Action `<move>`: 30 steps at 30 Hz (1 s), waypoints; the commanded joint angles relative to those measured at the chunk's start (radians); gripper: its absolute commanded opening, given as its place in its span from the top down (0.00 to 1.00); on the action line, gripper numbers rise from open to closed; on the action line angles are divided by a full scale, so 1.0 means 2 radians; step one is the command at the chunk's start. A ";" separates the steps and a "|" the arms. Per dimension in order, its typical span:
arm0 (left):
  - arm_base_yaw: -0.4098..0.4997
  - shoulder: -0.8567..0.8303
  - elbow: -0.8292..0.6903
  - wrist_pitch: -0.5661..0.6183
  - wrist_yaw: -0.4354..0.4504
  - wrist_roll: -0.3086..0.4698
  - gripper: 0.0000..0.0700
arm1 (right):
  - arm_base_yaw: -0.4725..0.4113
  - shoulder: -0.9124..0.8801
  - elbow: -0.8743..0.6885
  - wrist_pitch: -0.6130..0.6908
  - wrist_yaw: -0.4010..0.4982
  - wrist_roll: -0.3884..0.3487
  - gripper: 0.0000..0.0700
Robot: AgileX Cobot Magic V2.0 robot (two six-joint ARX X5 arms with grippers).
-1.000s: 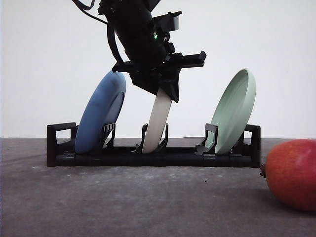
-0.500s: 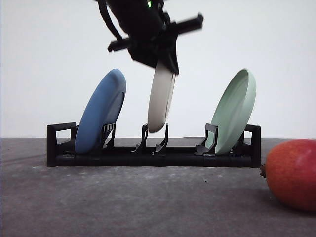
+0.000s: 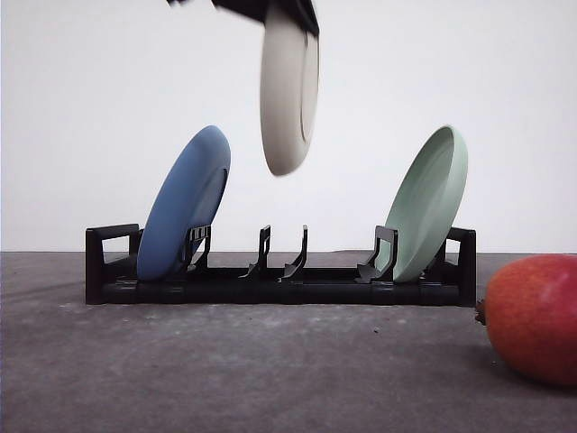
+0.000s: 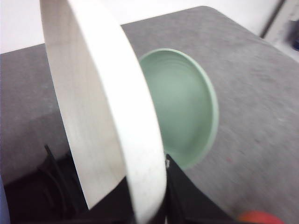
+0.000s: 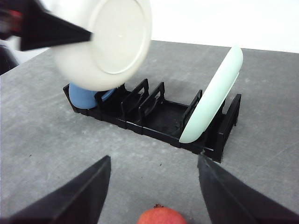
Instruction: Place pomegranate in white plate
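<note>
We note the left claw [image 3: 287,7] clamps the white plate [image 3: 288,90] above the rack [image 3: 270,280]; right claw [image 5: 154,179] gapes empty over the pomegranate [image 5: 161,216], whose stem end the front and right wrist views show.

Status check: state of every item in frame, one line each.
white plate: lifted clear of the rack, on edge, in the left gripper's grip
blue plate: standing in rack, leaning
pale green plate: standing in rack, leaning
dish rack: on table, middle slot empty
pomegranate: resting on table
left gripper: shut on white plate
right gripper: open, empty
</note>
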 commanded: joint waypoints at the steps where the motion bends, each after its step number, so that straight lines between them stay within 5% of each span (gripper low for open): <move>1: -0.014 -0.014 0.012 -0.019 0.002 0.006 0.99 | 0.002 0.002 0.008 0.006 0.002 -0.005 0.47; 6: -0.054 -0.062 0.012 -0.126 -0.014 0.039 0.99 | 0.002 0.002 0.008 0.006 0.002 -0.005 0.47; 13: -0.148 -0.077 0.004 -0.272 -0.151 0.072 0.99 | 0.002 0.002 0.008 0.006 0.002 -0.005 0.47; 22: -0.273 -0.073 -0.112 -0.246 -0.263 0.078 0.99 | 0.002 0.002 0.008 0.006 0.001 -0.005 0.47; 30: -0.303 -0.046 -0.200 -0.165 -0.312 0.079 0.99 | 0.002 0.002 0.008 0.006 0.001 -0.005 0.47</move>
